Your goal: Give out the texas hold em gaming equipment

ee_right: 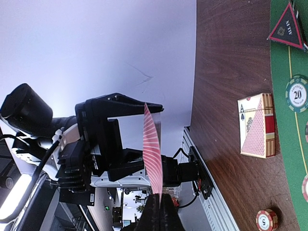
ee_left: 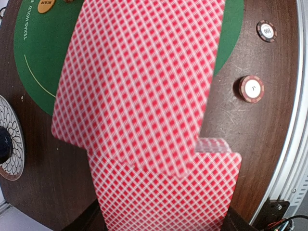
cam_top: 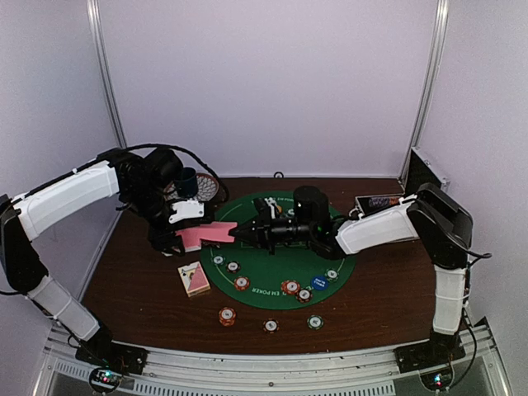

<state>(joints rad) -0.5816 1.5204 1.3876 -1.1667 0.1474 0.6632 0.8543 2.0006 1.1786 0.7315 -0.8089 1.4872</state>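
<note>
Over the table's (cam_top: 375, 297) left half, the left gripper (cam_top: 183, 235) clamps a stack of pink-backed cards (cam_top: 202, 238). The right gripper (cam_top: 240, 233), closed, pinches one card (ee_right: 151, 144) by its edge.

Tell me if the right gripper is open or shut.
Shut: the right gripper pinches the edge of a pink-backed card, its fingers pressed together with no gap, seen from its wrist camera.

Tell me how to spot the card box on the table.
Start at the round green felt mat on the dark wooden table. Just off its near-left edge lies the pink-patterned card box: flat and rectangular, while its neighbours are round chips.
</note>
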